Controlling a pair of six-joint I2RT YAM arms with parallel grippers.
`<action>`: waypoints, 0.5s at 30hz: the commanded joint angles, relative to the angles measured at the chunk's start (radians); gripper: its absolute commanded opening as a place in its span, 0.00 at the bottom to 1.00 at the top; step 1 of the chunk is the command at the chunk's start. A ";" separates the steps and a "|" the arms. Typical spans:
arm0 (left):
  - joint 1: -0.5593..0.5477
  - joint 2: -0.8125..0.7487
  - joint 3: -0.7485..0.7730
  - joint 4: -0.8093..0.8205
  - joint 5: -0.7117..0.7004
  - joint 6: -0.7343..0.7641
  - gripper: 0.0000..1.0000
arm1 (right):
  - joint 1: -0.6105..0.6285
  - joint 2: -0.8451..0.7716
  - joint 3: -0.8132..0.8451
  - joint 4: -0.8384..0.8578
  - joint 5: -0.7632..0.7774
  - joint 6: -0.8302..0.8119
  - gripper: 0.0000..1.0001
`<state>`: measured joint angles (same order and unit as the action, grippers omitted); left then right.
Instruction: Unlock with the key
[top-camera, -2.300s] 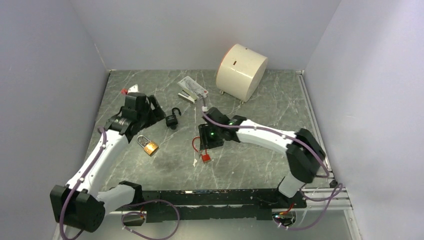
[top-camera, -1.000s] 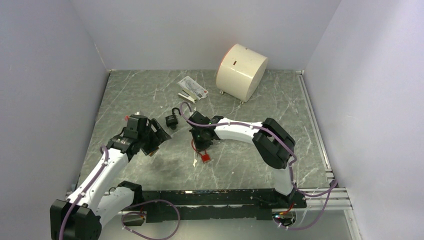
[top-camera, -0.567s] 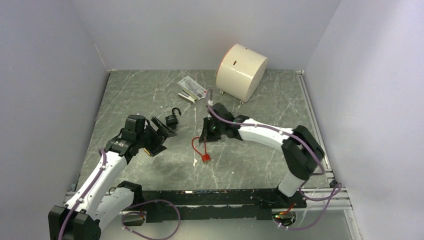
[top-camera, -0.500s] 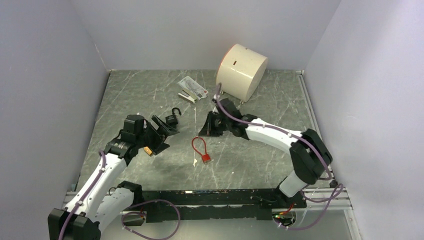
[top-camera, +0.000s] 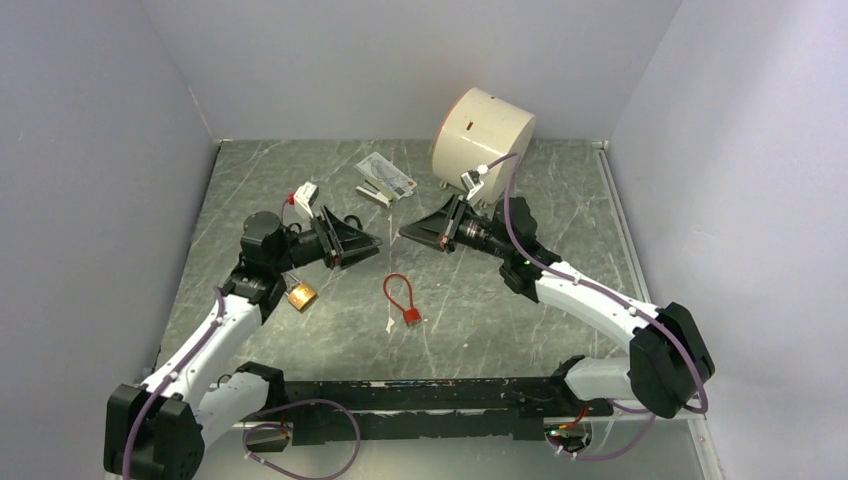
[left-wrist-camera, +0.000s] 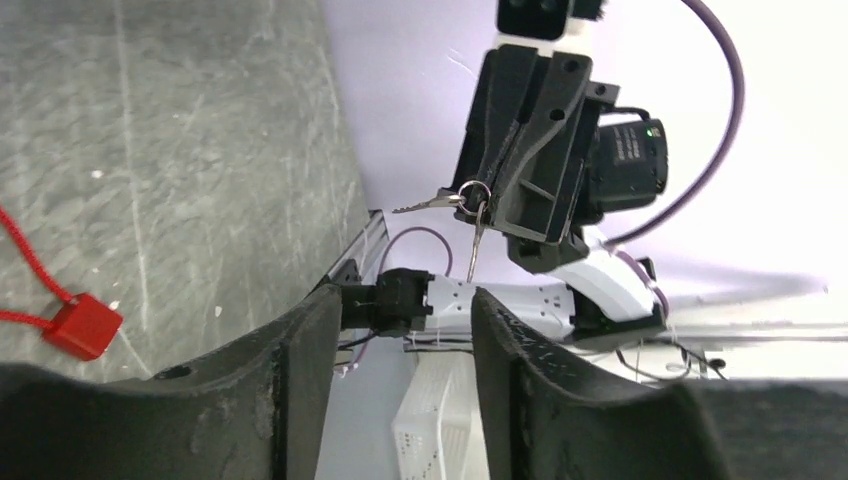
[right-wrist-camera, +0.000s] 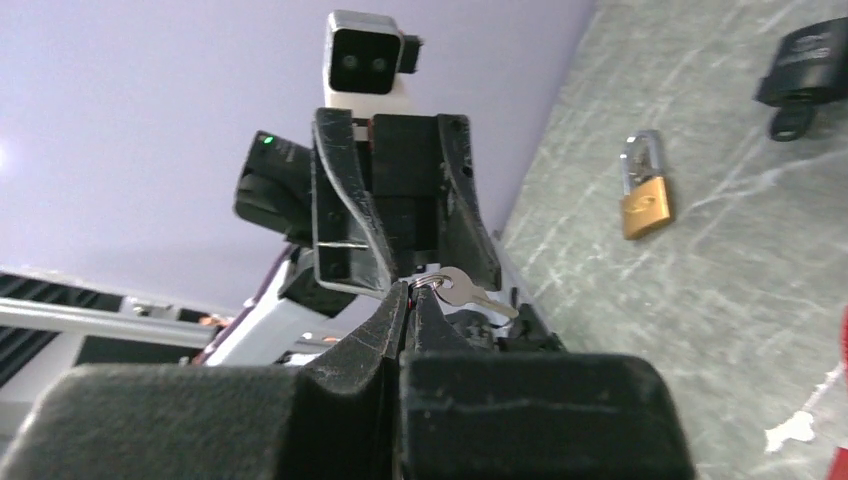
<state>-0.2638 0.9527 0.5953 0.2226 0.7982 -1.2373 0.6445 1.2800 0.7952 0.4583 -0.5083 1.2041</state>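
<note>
Key (right-wrist-camera: 468, 291) on a small split ring is hanging in the air above the middle of the surface (top-camera: 520, 300), toward its far edge; the key is touching no lock, and a second one is dangling from the same ring in the left wrist view. Clamping that ring is the right gripper (right-wrist-camera: 405, 302), its jaws pressing fully together on the metal. Facing it tip to tip, near but apart, is the left gripper (top-camera: 376, 243), its fingers (left-wrist-camera: 300, 365) standing spread and gripping nothing. Below the left arm, a brass padlock (top-camera: 300, 296) is lying flat on the left half of the surface, closer to the left edge than to the middle. A black padlock (right-wrist-camera: 812, 62) is lying farther toward the far edge; in the top view the left gripper is covering most of it. A red cable lock (top-camera: 411, 316), thin loop and small block, is lying near the middle of the surface on the side of the near edge, between the two arms and touching neither. A printed packet (top-camera: 385, 175) is lying near the far edge at its centre. A cream cylinder (top-camera: 490, 140) with an orange rim is resting on its side at the far edge, right of centre, just behind the right wrist.
</note>
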 joint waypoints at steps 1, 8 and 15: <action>-0.028 0.042 0.061 0.216 0.138 -0.056 0.51 | -0.016 -0.022 -0.014 0.206 -0.058 0.132 0.00; -0.101 0.096 0.066 0.361 0.109 -0.122 0.50 | -0.029 -0.039 -0.008 0.180 -0.071 0.128 0.00; -0.140 0.117 0.059 0.387 0.052 -0.133 0.40 | -0.035 -0.054 -0.009 0.147 -0.086 0.107 0.00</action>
<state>-0.3927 1.0714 0.6178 0.5407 0.8806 -1.3579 0.6170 1.2678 0.7849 0.5690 -0.5648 1.3174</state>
